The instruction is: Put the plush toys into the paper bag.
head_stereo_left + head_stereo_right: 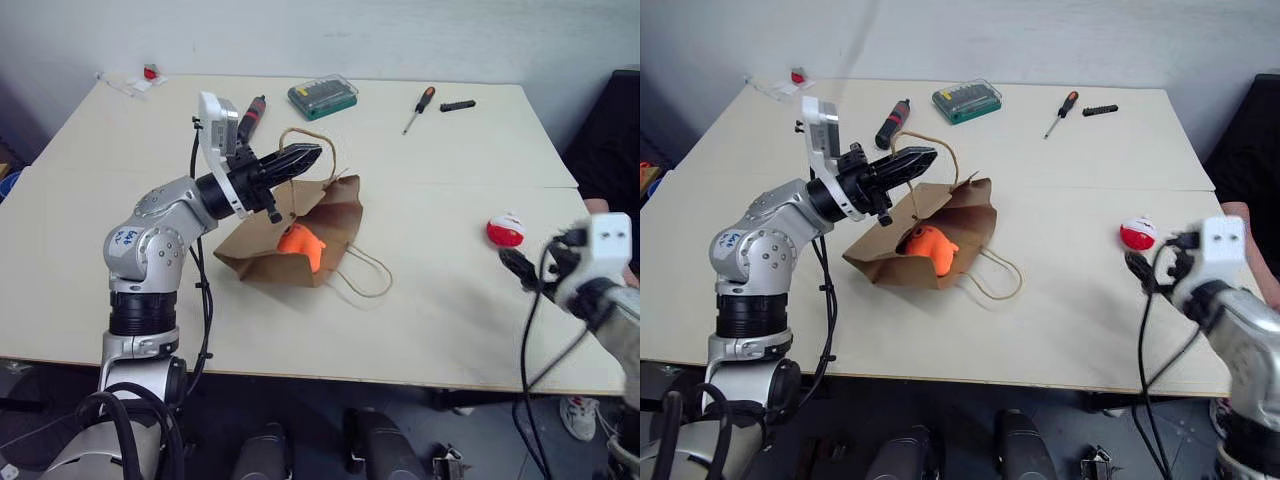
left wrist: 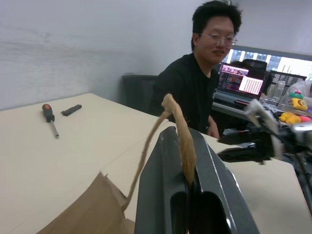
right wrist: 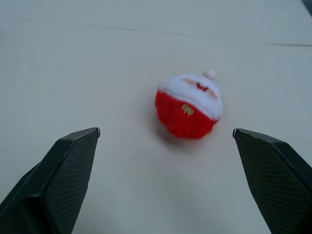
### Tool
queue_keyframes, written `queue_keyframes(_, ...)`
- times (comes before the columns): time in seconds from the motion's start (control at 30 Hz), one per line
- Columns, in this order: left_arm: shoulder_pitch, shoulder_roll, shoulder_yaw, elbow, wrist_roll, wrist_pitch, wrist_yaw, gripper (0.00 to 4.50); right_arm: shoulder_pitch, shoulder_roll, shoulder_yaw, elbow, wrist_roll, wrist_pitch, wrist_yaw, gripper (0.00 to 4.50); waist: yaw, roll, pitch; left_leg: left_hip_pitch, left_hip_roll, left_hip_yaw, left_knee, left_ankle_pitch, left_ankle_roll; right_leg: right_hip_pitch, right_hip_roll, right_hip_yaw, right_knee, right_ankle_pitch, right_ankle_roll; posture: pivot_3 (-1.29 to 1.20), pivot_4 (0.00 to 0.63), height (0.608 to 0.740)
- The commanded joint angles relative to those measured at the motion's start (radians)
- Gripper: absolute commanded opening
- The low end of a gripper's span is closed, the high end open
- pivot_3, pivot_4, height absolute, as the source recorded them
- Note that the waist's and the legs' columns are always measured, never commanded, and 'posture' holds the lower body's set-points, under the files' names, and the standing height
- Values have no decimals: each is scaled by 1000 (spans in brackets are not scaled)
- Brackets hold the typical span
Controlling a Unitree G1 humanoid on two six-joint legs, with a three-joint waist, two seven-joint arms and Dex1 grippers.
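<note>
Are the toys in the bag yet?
Half done. The orange toy already sits in the paper bag. The left end effector is shut on the bag's handle, lifting it. The red-and-white ball is left on the table, with the open right end effector facing it.

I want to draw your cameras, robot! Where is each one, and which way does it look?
Head, both eyes: look forward and down at the beige table, both arms, the brown paper bag with the orange plush toy.
Left wrist: looks along the left gripper, shut on the bag's twisted paper handle, toward a seated person.
Right wrist: looks along the open right gripper at the red-and-white plush ball.
Shared: ball, right gripper.
</note>
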Motion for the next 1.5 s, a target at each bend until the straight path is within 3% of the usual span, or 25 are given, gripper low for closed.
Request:
queue_keyframes(0.03, -2, 0, 5, -66, -31, 9, 13, 0, -119, 12, 50, 179, -91, -125, -52, 4477, 0, 0, 0, 0, 0, 0, 0, 0, 0, 0, 0, 0, 0, 0, 0, 0, 150, 740)
queue_keyframes(0.33, 19, 9, 23, -107, -44, 21, 45, 0, -305, 7, 217, 513, -253, -137, -86, 4477, -3, 0, 0, -2, 1, -1, 0, 0, 0, 0, 0, -2, 2, 0, 0, 0, 150, 740)
queue_keyframes(0.37, 25, 8, 23, -111, -45, 20, 49, 0, -314, 12, 213, 532, -255, -149, -93, 4309, -5, 0, 0, -2, 1, -1, 0, 0, 0, 0, -1, -2, 3, 0, 0, 0, 150, 740)
queue_keyframes(0.43, 34, 8, 23, -119, -46, 15, 54, 0, -328, 21, 202, 551, -247, -165, -92, 3931, -9, 0, 0, -2, 1, -1, 0, 0, 0, 0, -1, -2, 3, 0, 0, 0, 150, 740)
queue_keyframes(0.7, 42, 15, 26, -122, -48, 9, 58, 0, -282, 24, 172, 481, -232, -191, -66, 1210, -18, 0, 0, -2, 1, -1, 0, 0, 0, 0, 0, -2, 3, 0, 0, 0, 150, 740)
queue_keyframes(0.83, 28, 22, 23, -109, -48, 7, 48, 0, -210, 26, 174, 263, -129, -195, 97, 395, -18, 0, 0, -2, 1, -1, 0, 0, -1, 0, 0, -2, 3, 0, 0, 0, 150, 740)
queue_keyframes(0.97, 14, 34, -15, -83, -22, -12, 3, 0, -134, 25, 288, -66, 48, -1, 287, 366, -22, 0, 0, -1, 2, -1, 0, 0, -1, 0, 0, -3, 3, 0, 0, 0, 150, 740)
queue_keyframes(1.07, 2, 34, -45, -65, -8, -25, -32, 0, -193, 64, 438, -202, 101, 59, 357, 366, -22, 0, 0, 0, 2, -1, 0, 0, -2, 0, 1, -2, 4, 0, 0, 0, 150, 740)
queue_keyframes(1.23, -20, 39, -87, -68, -25, -9, -96, 0, -387, 209, 640, 22, -23, -36, 366, 366, -19, 0, 0, -2, 0, -2, 2, 1, 0, 0, -1, -4, 2, 1, 0, 0, 150, 740)
queue_keyframes(1.5, -3, 65, -91, -75, -28, 1, -131, 0, -545, 377, 648, 317, -85, -119, 341, 366, -21, 0, 0, -5, 1, -3, 2, 0, 1, -1, -3, -6, 2, 1, -1, 0, 150, 740)
